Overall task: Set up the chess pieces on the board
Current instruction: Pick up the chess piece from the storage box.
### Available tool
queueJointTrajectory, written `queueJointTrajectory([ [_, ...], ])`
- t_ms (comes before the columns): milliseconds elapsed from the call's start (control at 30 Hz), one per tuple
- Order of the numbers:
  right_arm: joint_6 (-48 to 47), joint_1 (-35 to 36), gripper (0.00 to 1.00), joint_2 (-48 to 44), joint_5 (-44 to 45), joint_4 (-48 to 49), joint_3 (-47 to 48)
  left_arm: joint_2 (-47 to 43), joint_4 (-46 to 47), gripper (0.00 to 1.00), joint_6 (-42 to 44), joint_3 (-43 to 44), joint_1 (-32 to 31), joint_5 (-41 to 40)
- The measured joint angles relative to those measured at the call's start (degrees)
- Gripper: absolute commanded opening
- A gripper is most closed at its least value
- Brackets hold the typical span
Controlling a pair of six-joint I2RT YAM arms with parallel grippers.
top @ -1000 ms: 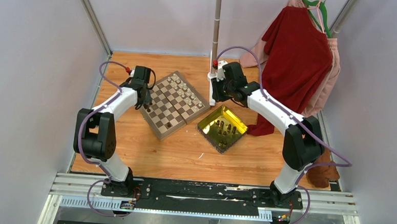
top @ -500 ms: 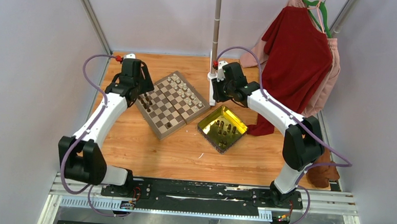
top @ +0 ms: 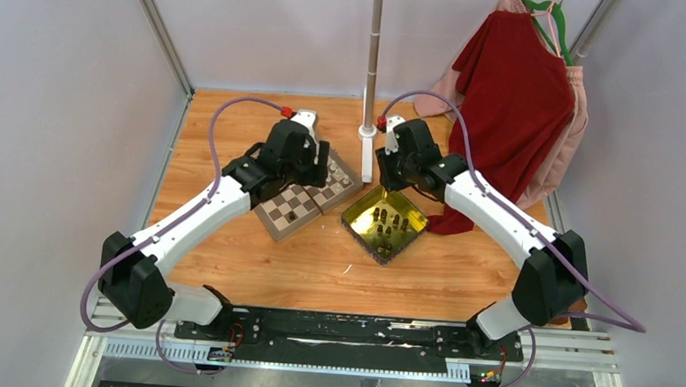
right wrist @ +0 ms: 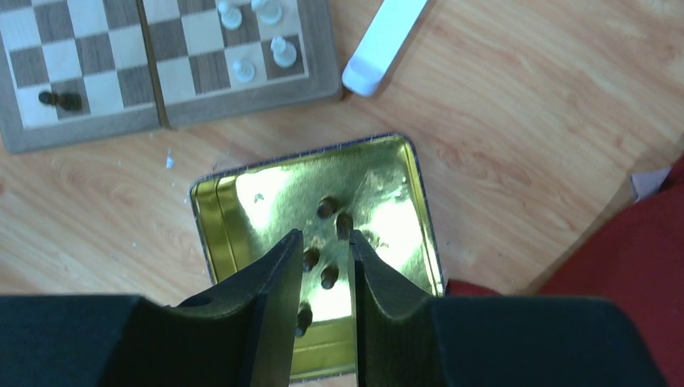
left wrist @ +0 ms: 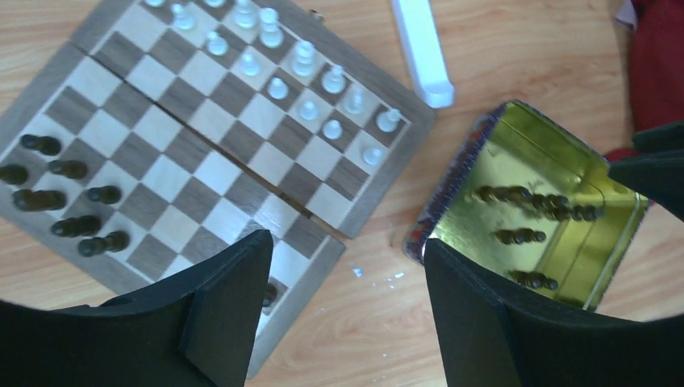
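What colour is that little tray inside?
The tray is shiny golden yellow, clearest in the right wrist view.

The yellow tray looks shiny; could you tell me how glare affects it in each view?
Right wrist: white glare patches wash out the tray floor around the dark pieces. Left wrist: even golden sheen, pieces legible. Top external: mild sheen only.

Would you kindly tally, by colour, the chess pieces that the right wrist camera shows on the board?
White pieces on the board: 4
Dark pieces on the board: 1
Total: 5
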Motion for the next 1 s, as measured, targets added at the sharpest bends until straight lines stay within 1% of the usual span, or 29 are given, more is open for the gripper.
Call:
queueJointTrajectory([
  [333, 1.18, 0.87, 0.31, -5.53, 0.74, -4.17, -9.25, 5.07, -0.57, 0.75, 1.22, 2.49, -9.46, 1.14],
  [433, 1.22, 0.92, 0.30, -5.66, 0.68, -4.72, -11.13, 6.51, -0.74, 0.75, 1.62, 3.23, -11.21, 1.55],
  [600, 1.20, 0.92, 0.30, -5.55, 0.46, -4.83, -12.13, 7.63, -0.87, 0.74, 1.64, 3.34, -12.41, 1.99],
  [700, 1.16, 0.92, 0.34, -4.83, -0.15, -4.09, -12.13, 7.96, -0.87, 0.75, 1.62, 3.34, -12.87, 2.14],
  [833, 0.92, 0.92, 0.45, -2.69, -1.05, -2.91, -12.11, 8.02, -0.92, 0.75, 1.62, 3.34, -13.38, 2.23],
  [1000, 0.09, 0.92, 0.48, 1.14, -1.95, -1.75, -11.80, 8.02, -1.03, 0.75, 1.62, 3.34, -13.60, 2.21],
])
